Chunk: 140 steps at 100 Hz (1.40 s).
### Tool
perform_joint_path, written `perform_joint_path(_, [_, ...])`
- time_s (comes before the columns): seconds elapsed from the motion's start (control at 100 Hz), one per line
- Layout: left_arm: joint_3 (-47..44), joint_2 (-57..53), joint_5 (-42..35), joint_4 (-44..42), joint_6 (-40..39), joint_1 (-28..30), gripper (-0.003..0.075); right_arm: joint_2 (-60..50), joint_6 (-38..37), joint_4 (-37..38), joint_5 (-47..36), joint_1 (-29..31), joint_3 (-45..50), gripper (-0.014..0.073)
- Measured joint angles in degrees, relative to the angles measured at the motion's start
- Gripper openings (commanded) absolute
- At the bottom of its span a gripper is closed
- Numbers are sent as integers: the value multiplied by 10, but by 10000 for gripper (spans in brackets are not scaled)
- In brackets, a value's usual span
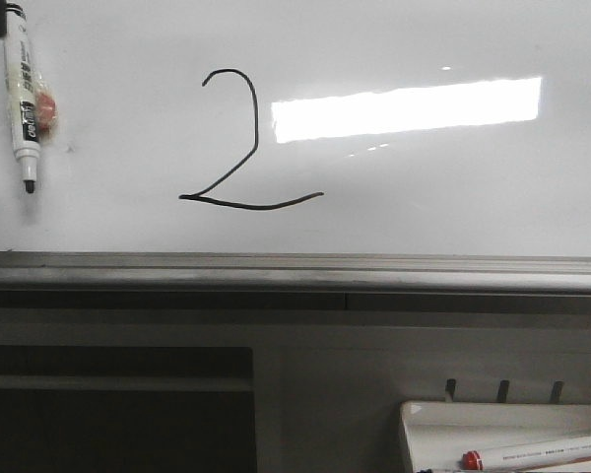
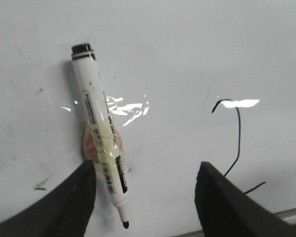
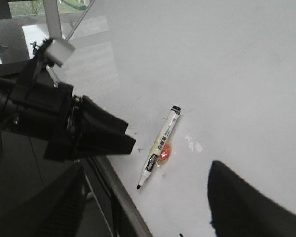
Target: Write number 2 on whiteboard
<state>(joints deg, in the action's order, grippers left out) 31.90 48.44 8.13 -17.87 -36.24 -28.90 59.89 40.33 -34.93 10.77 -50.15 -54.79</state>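
On the whiteboard (image 1: 424, 197), the number 2 (image 1: 238, 148) beside parted, empty left fingers (image 2: 79, 197).

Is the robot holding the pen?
No. The pen sticks to the whiteboard by itself. The left end effector is open beside it, and the right end effector is open too.

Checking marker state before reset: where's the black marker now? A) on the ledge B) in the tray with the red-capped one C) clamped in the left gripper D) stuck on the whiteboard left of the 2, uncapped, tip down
D: the black marker sits on the whiteboard left of the number 2, bare tip down; the left gripper is open and apart from it.
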Motion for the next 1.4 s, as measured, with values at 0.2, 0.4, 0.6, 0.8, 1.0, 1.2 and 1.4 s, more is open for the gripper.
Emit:
perform_joint_path(0.2, [0,-136,1,-29,0,-9,-19,-50,0,0,49,0,16,-56])
perform_joint_path(0.4, [-1,-280,25,-97,1,-17,-20,-142,0,7,55,0,78,-56])
perform_joint_path(0.6, [-34,-408,107,-116,34,-17,-20,-262,0,25,51,0,185,-56])
perform_joint_path(0.8, [-65,-487,134,-115,116,-17,-20,-374,0,26,19,0,274,-57])
perform_joint_path(1.0, [-68,-487,136,-77,125,-17,-20,-421,0,26,18,0,303,-57])
perform_joint_path(1.2, [-69,-487,136,-71,127,-17,-20,-421,0,26,18,0,305,-57])
perform_joint_path(1.4, [-69,-487,136,-71,127,-17,-20,-422,0,26,18,0,305,-57])
